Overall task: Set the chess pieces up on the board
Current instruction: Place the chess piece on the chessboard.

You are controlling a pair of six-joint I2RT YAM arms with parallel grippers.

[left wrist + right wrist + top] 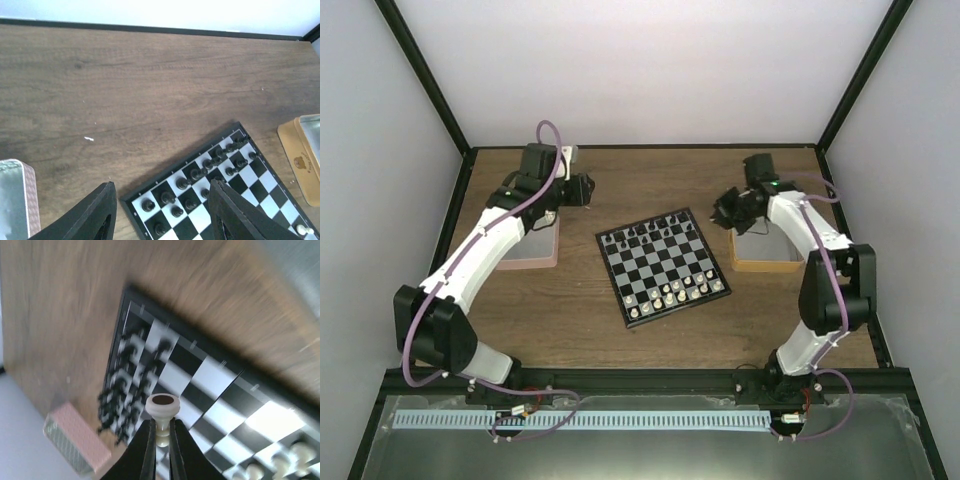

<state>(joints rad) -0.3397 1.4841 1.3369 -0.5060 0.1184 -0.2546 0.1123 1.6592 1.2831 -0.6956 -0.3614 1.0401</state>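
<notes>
1. White walls framed by black posts close in a brown wood-grain surface [570, 330].
2. Two white arms rise from its near edge. The left arm [480, 250] reaches toward the far-left corner and the right arm [820, 260] toward the far-right one.
3. The board [663, 265] lies askew at the middle of the surface, well apart from every edge.
4. A pink tray [542, 258] sits near the left edge under the left arm. A tan tray [765, 265] sits near the right edge under the right arm.
5. The left pincer [162, 210] hangs above the bare wood just beyond the board's far-left corner. Its fingers are spread about halfway, with nothing between them.
6. The right pincer [161, 429] is raised between the tan tray and the board. It is pressed together on the thin waist of one white piece [162, 407], which it holds upside down.
7. The black pieces [655, 235] fill the board's far rows. The white pieces [680, 292] stand in a partial line-up along its near side.
8. The held piece looks like hard, smooth plastic, very light and easy to tip.
   - The narrow waist under the head seems the soundest place to pinch it.
   - A grip on the rounded top would likely slip.
   - Set down, it should go straight onto its square, since its close neighbours would topple at a nudge.
</notes>
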